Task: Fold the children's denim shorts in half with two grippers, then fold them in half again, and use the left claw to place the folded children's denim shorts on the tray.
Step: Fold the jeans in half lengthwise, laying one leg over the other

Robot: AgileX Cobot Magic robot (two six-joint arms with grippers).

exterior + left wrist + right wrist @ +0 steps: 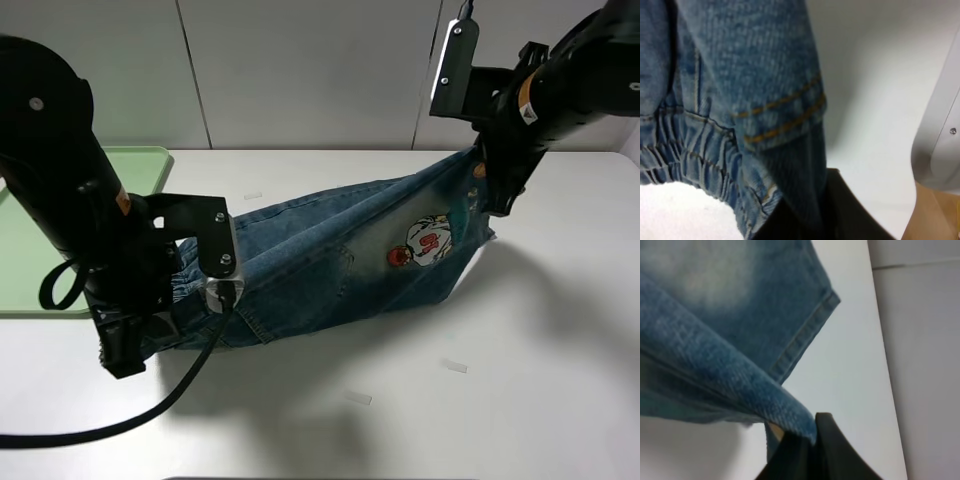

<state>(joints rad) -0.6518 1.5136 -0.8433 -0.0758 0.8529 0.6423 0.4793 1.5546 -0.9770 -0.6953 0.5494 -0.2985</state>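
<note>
The left claw [125,352] is closed tight on the gathered waistband end of the children's denim shorts [330,260], low over the table [500,390] and just beside the tray [25,270]. The right gripper [497,195] pinches the far leg edge, held higher, so the shorts stretch between the two with the cartoon patch [428,240] facing up.

Left hand [122,350] hangs low, clamped shut, arm bent downward; right hand [497,195] sits higher, likewise pinched shut.
</note>
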